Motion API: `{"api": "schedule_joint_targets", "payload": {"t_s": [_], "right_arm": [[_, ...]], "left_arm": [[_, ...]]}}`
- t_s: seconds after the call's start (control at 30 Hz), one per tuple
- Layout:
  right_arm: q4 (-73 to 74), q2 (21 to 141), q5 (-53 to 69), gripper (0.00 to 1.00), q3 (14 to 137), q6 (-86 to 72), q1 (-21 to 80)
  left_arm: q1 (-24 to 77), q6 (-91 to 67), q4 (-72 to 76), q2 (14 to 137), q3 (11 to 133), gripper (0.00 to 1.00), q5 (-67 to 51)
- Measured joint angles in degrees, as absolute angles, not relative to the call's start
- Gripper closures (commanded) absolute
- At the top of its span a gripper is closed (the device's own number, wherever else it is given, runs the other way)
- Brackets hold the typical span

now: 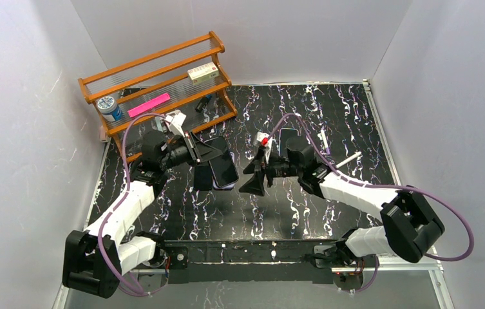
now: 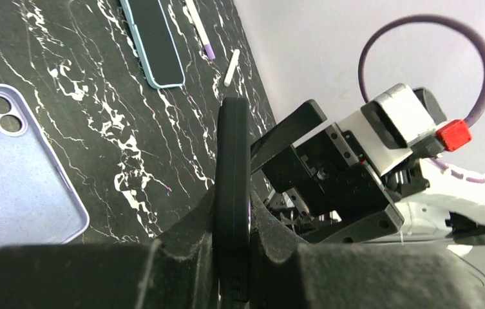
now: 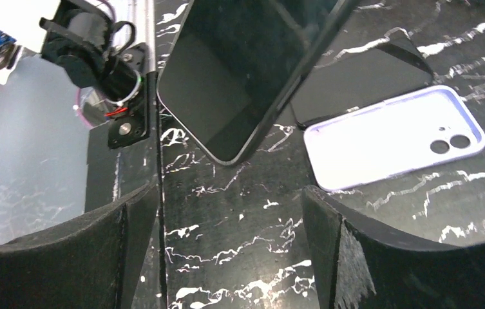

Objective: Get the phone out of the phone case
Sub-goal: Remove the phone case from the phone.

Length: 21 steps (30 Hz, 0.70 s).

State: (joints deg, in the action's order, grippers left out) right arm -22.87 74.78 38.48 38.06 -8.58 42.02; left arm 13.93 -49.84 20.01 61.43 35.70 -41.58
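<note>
My left gripper [image 1: 206,156] is shut on a black phone [image 1: 225,168] and holds it tilted above the table. In the left wrist view the phone [image 2: 232,161] stands edge-on between the fingers of the left gripper [image 2: 233,215]. The empty lavender phone case [image 3: 394,138] lies open side up on the table just beyond the phone [image 3: 239,71]. It also shows in the left wrist view [image 2: 14,161]. My right gripper [image 1: 252,179] is open and empty a little to the right of the phone, pointing at it; its fingers [image 3: 130,225] are wide apart.
A wooden shelf [image 1: 162,77] stands at the back left with a blue tin [image 1: 107,106], a pink strip [image 1: 149,104] and a small box [image 1: 203,72]. A second dark phone in a light-blue case [image 2: 156,38] and two pens [image 1: 349,159] lie behind the right arm.
</note>
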Motion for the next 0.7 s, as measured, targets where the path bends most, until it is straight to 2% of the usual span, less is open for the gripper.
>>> {"api": "schedule_joint_targets", "payload": {"t_s": [0.17,0.43,0.7], "right_arm": [[-22.5,77.2,45.1,0.2,41.7,-5.9,42.0],[-21.0,80.6,51.7,0.38,46.5,-3.1,42.0],[-19.4,82.1,56.5,0.65,47.7,-1.3,42.0]], "left_arm": [[13.9,-47.7,19.2,61.4,36.1,1.0,-45.5],[13.9,-47.2,20.5,61.1,36.2,1.0,-50.1],[13.9,-47.8,22.6,60.3,36.2,1.0,-53.0]]}}
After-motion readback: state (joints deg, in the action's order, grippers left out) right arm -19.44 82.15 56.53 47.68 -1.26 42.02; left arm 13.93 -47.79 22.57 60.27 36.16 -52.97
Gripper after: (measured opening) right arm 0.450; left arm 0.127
